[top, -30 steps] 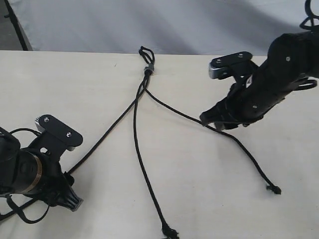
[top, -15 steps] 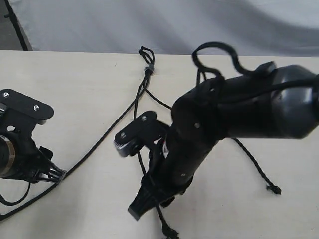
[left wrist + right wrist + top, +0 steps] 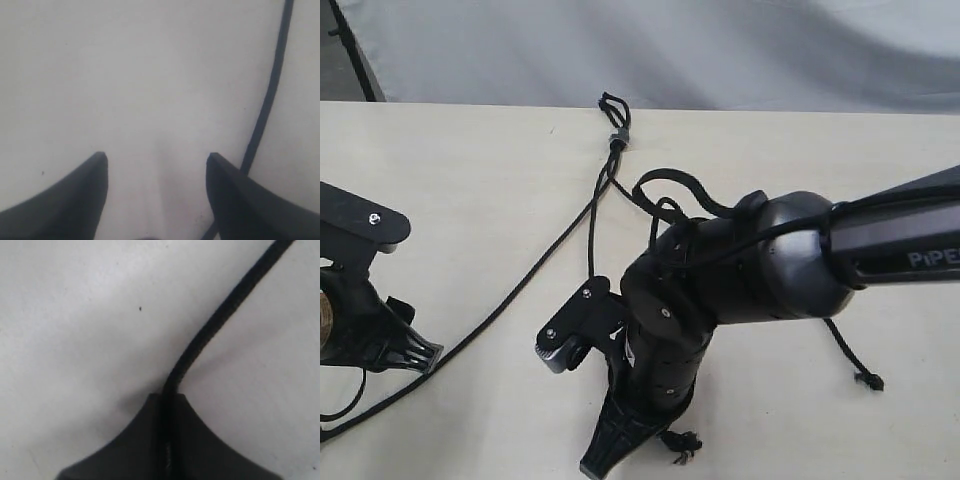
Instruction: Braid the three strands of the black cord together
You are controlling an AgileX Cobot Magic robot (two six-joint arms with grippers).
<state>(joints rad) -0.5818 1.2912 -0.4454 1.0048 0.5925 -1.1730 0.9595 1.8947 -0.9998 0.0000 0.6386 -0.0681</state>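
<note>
The black cord lies on the table with its small loop [image 3: 610, 104] and grey band [image 3: 617, 136] at the far edge. The left strand [image 3: 510, 298] runs diagonally toward my left gripper [image 3: 416, 352]. That gripper [image 3: 156, 161] is open just above the table, and the strand [image 3: 267, 95] passes outside one finger. The middle strand [image 3: 591, 235] disappears under my right arm. Low at the front, my right gripper [image 3: 603, 456] is shut on a strand [image 3: 215, 325] that leaves its tips [image 3: 167, 397]. A frayed knot [image 3: 682, 443] lies beside it. The right strand's end [image 3: 866, 380] lies at the right.
The pale table's far edge [image 3: 470, 103] meets a grey backdrop. The bulky right arm [image 3: 740, 270] with its glossy cables [image 3: 675, 185] covers the table's middle. A camera bracket [image 3: 565, 335] sticks out to its left.
My right arm has swung from the right strand across to the front centre and come down low over the middle strand's end. My left arm has drawn back to the left.
</note>
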